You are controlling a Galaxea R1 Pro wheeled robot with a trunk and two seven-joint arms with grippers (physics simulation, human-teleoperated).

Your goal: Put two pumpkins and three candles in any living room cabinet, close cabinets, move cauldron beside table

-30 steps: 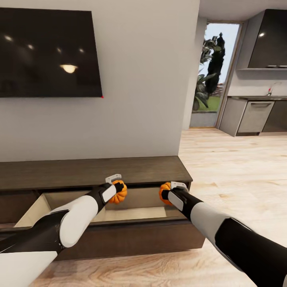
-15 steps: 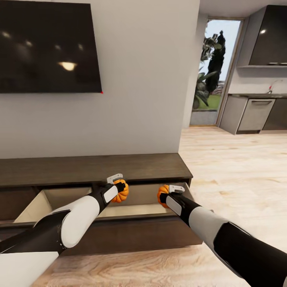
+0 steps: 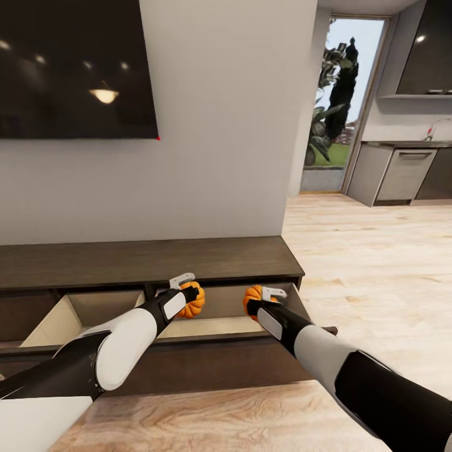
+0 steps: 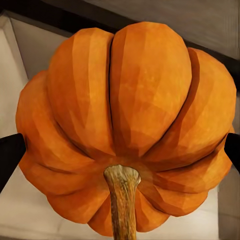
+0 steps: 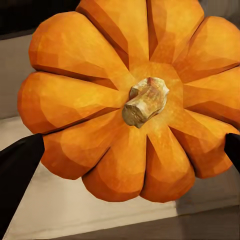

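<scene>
Over the open cabinet (image 3: 150, 260) drawer, both pincers still grip pumpkins, the right pincer (image 3: 258, 299) now nearer the left pincer (image 3: 186, 294).

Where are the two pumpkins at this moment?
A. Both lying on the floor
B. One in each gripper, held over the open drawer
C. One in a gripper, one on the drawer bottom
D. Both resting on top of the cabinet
B: the left gripper holds one pumpkin, the right gripper the other pumpkin, both over the open drawer of the cabinet.
</scene>
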